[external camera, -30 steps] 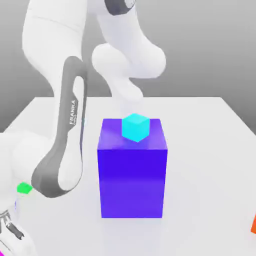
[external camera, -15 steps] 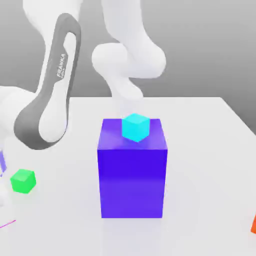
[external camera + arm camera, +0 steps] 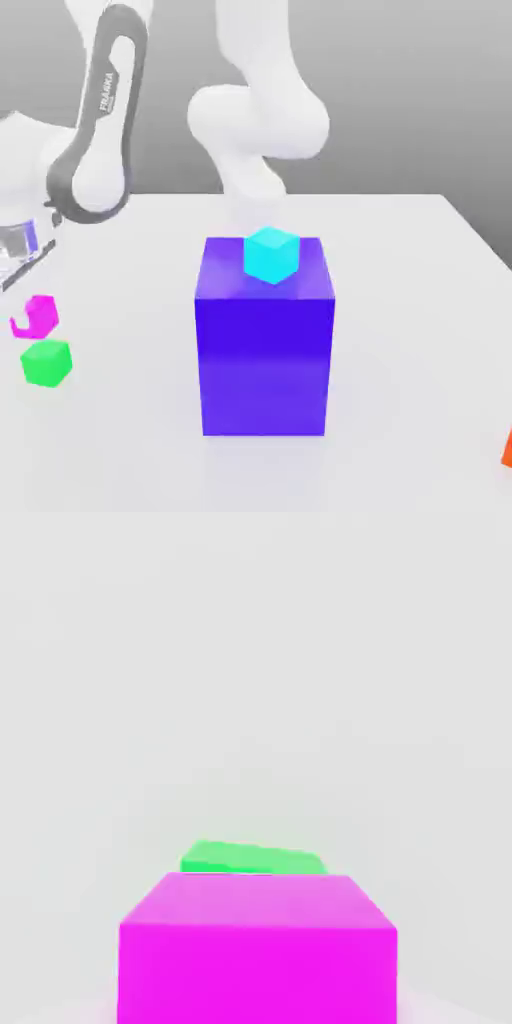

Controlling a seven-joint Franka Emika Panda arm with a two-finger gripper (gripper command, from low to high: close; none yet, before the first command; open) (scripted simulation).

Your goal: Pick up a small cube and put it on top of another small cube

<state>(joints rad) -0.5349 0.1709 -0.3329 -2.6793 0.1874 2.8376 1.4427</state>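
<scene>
Pink cube (image 3: pixel 38 315) is hanging level, no long axis, in the closed gripper (image 3: pixel 22 300), just above the green cube (image 3: pixel 46 362).

Small cube (image 3: pixel 38 316) just above another small cube (image 3: pixel 46 362).

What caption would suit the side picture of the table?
Robot hand carries a pink cube just above a green cube, beside a big blue block.

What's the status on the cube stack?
Gripper shut on magenta cube, carried clear of the table. Green cube just below it, top bare. Big blue block with cyan cube stands aside, not in the way.
</scene>
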